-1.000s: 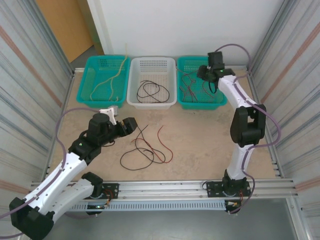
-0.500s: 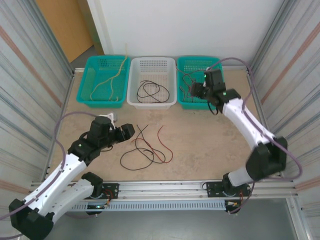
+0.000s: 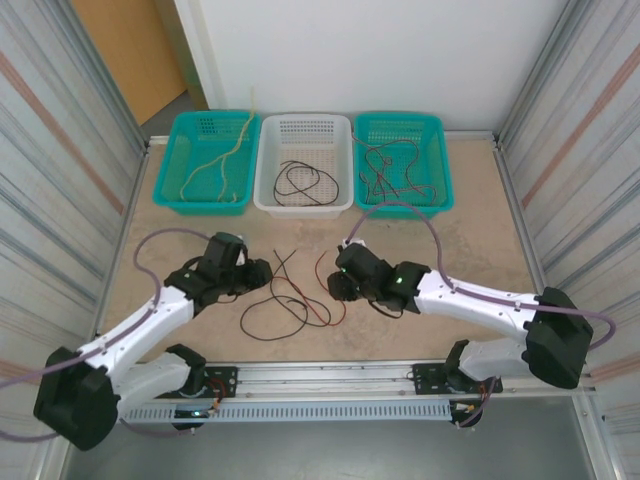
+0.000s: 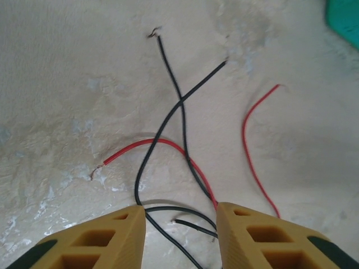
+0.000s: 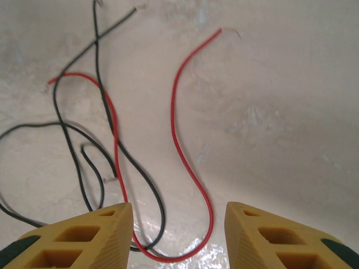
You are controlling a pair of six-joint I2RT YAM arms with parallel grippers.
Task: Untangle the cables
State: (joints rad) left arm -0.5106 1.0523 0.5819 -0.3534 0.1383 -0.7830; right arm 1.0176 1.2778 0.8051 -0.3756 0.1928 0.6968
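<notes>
Red-black cables (image 4: 180, 102) beside left end effector (image 4: 180, 224)

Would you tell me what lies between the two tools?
The top view shows loose red and black cables between the left tool and right tool.

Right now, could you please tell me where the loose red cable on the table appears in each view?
Top external: red cable just below centre.
Left wrist: right of centre, arcing leftward.
Right wrist: tall U through the middle.
Shared landmark: the crossed black cable ends.
</notes>
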